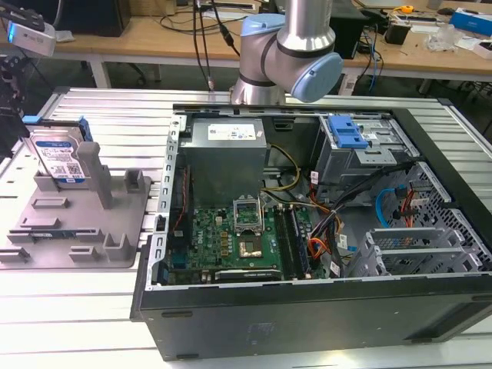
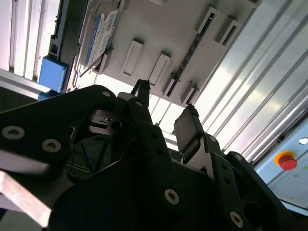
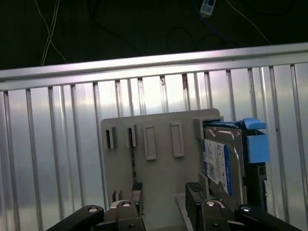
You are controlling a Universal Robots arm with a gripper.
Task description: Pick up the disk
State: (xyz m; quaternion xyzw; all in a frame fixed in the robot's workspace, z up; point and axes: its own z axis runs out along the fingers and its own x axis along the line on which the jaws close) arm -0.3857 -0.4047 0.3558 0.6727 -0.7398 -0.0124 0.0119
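The arm (image 1: 302, 23) is a silver metal tube with rounded pale blue joint caps (image 1: 317, 77). In both wrist views the claw (image 2: 166, 102) is matt black, built of angular linked bars fastened with round silver screws (image 2: 172, 195). Its 2 fingers (image 3: 193, 188) end in flat dark pads.

Over the holder tray (image 1: 92, 219) the air is open. The disk (image 1: 58, 157) stands upright at one corner of the tray, a grey post (image 1: 91, 165) just beside it. The computer case (image 1: 307, 323) walls the tray's side on the exterior view's right. The claw (image 3: 165, 188), jaws spread, hangs above the tray.
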